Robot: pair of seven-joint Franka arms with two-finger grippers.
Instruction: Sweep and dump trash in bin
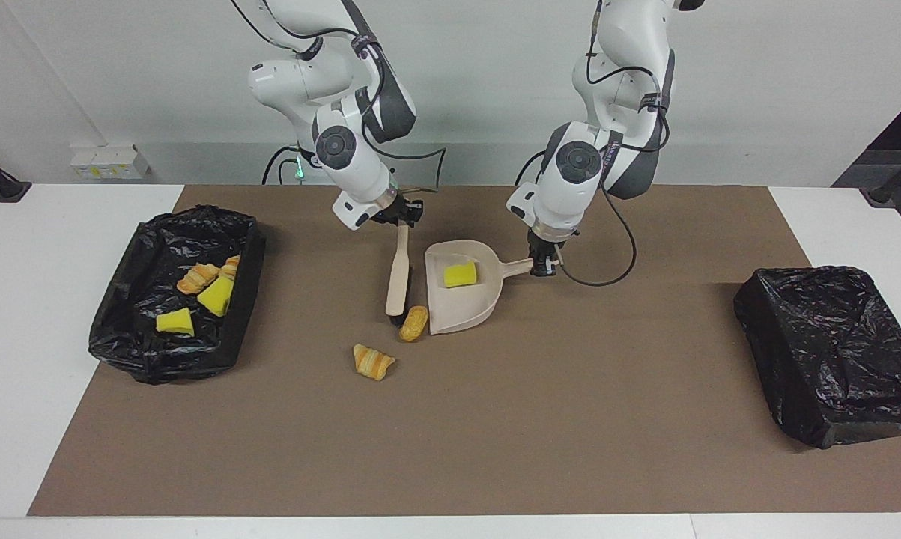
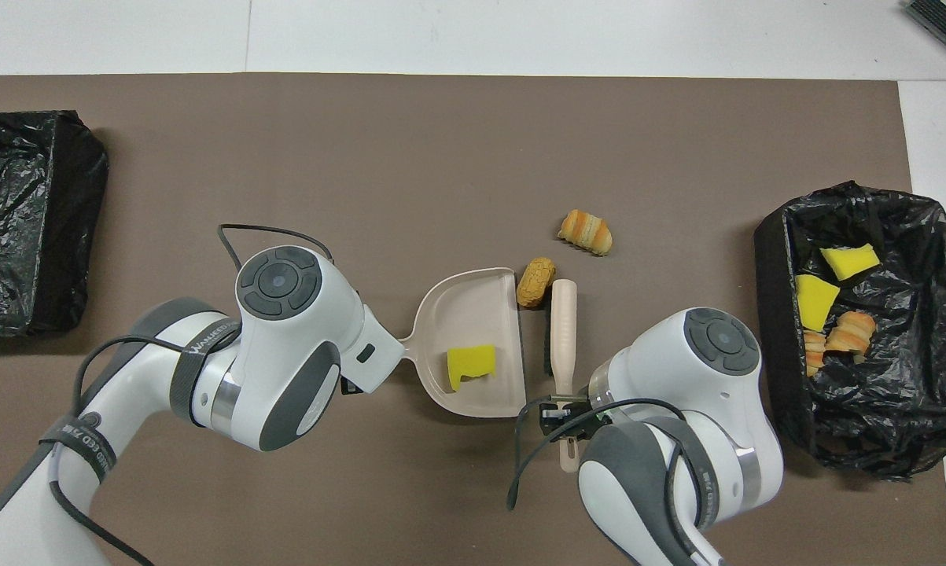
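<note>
A: What is getting hidden here?

B: From overhead, the left arm's wrist is covering the left gripper (image 1: 544,268) and most of the dustpan (image 1: 487,299) handle. From the facing view that gripper is pinching the handle's end. The right gripper (image 1: 403,218) is sitting half under its own wrist from above too; it is clamped on the brush (image 1: 398,271) handle near the top. The bristles are showing only as a dark strip under the brush.

A: And the trash?

B: One sponge chunk (image 1: 460,274) is lying inside the dustpan. A bread bit (image 1: 413,323) is resting at the dustpan's open lip, just beside the brush tip; whether it is touching the lip I cannot tell. A croissant bit (image 1: 373,361) is lying apart on the mat (image 1: 450,449), farther from the robots than the bread bit.

A: Anything already binned?

B: The bin (image 1: 113,329) toward the right arm's end is holding two sponge pieces (image 1: 216,295) and two croissant pieces (image 1: 198,278); one of those is partly tucked against the bin wall, so its shape is hard to read.

A: What else is around?

B: A second black bag-lined box (image 1: 832,352) is sitting at the left arm's end of the desk (image 1: 16,359), its inside not showing. The brush is held alongside the dustpan's mouth, standing between it and the bin.
</note>
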